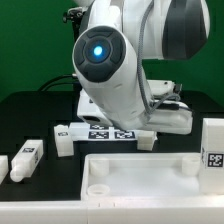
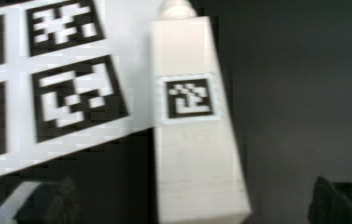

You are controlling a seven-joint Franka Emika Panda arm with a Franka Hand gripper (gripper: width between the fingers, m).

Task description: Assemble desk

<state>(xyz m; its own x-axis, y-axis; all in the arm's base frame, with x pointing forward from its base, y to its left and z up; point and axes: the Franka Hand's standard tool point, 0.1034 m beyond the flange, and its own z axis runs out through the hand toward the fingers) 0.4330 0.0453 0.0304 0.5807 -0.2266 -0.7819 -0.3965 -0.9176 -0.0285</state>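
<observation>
My tool [image 2: 187, 205] stands wide open over a tagged white leg [image 2: 194, 120] beside the marker board [image 2: 48, 85]; the desk panel [image 1: 140, 160] fills the exterior view's lower right.

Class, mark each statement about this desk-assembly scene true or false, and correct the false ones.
1. The leg in the wrist view carries a black-and-white square tag. True.
2. The gripper is shut on that leg. False: it is open, its fingers standing wide on either side of the leg.
3. The light on the robot base is red. False: it is blue.
4. The tabletop lies on a black table. True.
</observation>
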